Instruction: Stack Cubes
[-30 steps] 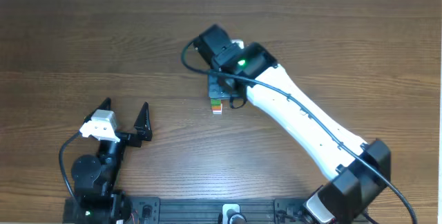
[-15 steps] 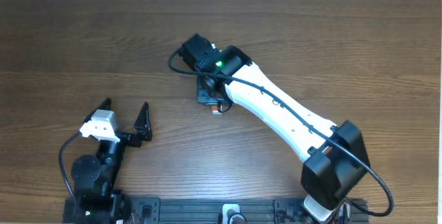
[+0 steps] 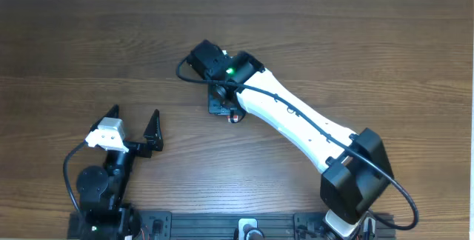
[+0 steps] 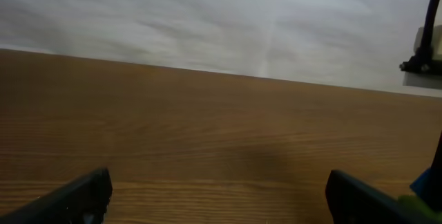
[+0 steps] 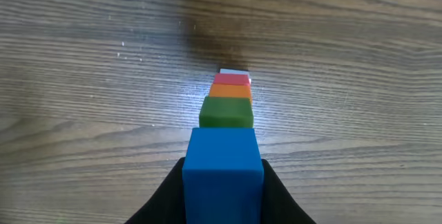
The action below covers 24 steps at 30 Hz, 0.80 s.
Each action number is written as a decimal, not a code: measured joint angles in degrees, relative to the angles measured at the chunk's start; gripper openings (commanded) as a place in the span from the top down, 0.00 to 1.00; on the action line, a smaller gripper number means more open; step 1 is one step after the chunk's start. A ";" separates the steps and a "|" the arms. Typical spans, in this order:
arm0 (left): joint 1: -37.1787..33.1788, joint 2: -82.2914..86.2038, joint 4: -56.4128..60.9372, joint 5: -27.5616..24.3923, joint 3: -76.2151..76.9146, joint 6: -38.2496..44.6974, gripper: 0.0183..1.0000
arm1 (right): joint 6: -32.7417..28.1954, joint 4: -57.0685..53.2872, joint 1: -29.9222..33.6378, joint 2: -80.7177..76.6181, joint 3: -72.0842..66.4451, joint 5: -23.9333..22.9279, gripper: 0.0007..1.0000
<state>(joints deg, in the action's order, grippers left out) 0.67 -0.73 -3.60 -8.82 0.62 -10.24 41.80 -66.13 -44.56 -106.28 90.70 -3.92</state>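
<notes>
Right gripper [image 5: 222,198] was clamped on a blue plastic cube [image 5: 222,156], just above a stack of small cubes: green [image 5: 226,113], orange [image 5: 230,91], red [image 5: 231,79], white [image 5: 234,72]. Contact with green was unclear. Left gripper [image 3: 134,121] sat with fingers spread wide over the brown wooden table [image 3: 355,40], stack well apart from it.

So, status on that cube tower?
Right fingers shut on blue cube, above green-topped stack. Left fingers open, off to the side. Nothing in the way.
</notes>
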 measured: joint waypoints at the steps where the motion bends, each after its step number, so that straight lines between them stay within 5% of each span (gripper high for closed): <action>1: 0.00 0.00 -0.02 -0.02 0.00 0.00 0.00 | 0.00 0.00 -0.07 -0.11 0.00 0.00 0.95; 18: 0.00 0.00 0.00 -0.02 0.00 0.00 0.00 | 0.02 0.13 -0.11 -1.77 0.00 -0.04 0.93; 24: 0.00 0.00 0.00 -0.02 0.00 0.00 0.00 | -0.09 0.13 -0.11 -1.77 0.00 -0.07 0.71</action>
<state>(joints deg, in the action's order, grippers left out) 0.67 -0.73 -3.60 -8.84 0.62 -10.24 41.71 -66.00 -44.66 -108.05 90.70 -3.99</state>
